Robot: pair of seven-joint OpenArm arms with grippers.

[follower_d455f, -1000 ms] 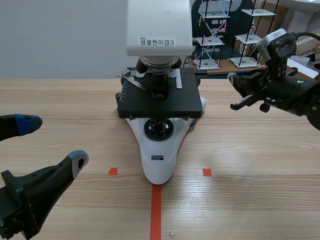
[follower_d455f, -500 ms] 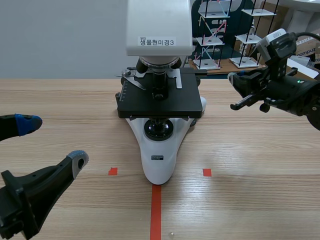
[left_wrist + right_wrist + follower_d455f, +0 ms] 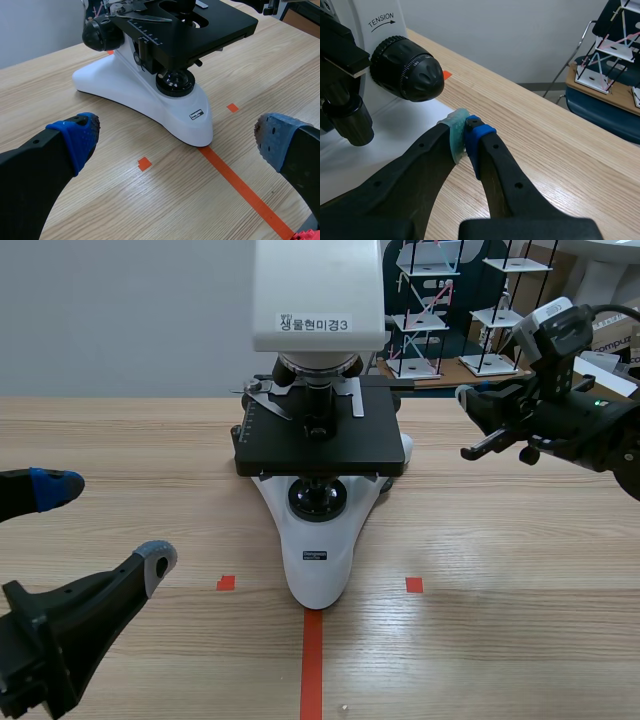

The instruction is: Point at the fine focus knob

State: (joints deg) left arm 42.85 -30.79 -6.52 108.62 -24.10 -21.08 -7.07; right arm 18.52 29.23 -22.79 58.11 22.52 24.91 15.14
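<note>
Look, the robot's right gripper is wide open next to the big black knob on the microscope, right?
Not quite. The right gripper is shut, its two pads pressed together, not wide open. It is next to the big black knob on the microscope, as you said. The right wrist view shows this.

Only open air lies between the right gripper (image 3: 466,131), tips pressed together, and the focus knob (image 3: 409,67); the stage-drive knob (image 3: 350,120) hangs close beside, under the black stage (image 3: 337,55); bare table (image 3: 500,540) wood flanks the white microscope base (image 3: 318,560).

Black ridged fine focus knob (image 3: 427,80) on microscope (image 3: 316,540) side
</note>
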